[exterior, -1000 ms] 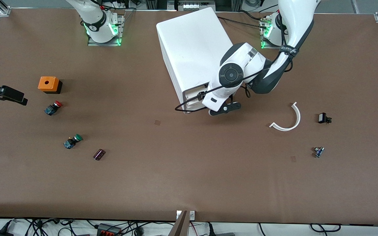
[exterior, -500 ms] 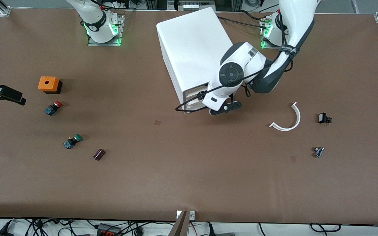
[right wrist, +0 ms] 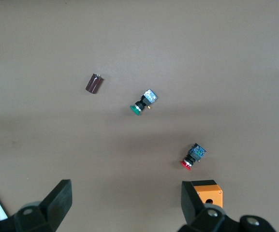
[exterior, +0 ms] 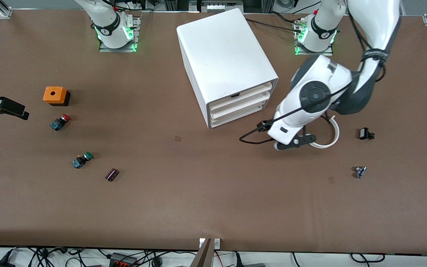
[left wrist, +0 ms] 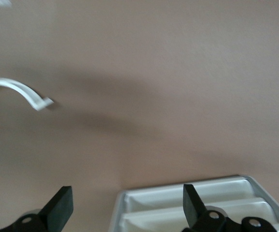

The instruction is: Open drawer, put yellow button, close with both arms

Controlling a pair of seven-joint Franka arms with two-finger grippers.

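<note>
Left gripper (exterior: 295,142): fingers spread, holding nothing. Half a second ago it was at the cabinet (exterior: 221,48) front; now swung off toward the left arm's end, over the table by the white curved strip (exterior: 336,128).

Drawer (exterior: 243,97) reads shut, level with the two below.

Yellow button: not in any view. Only the red button (exterior: 60,121) and green button (exterior: 82,159) show. Likely inside, task near done.

Right gripper (right wrist: 124,208) spread, waiting over those buttons.
</note>
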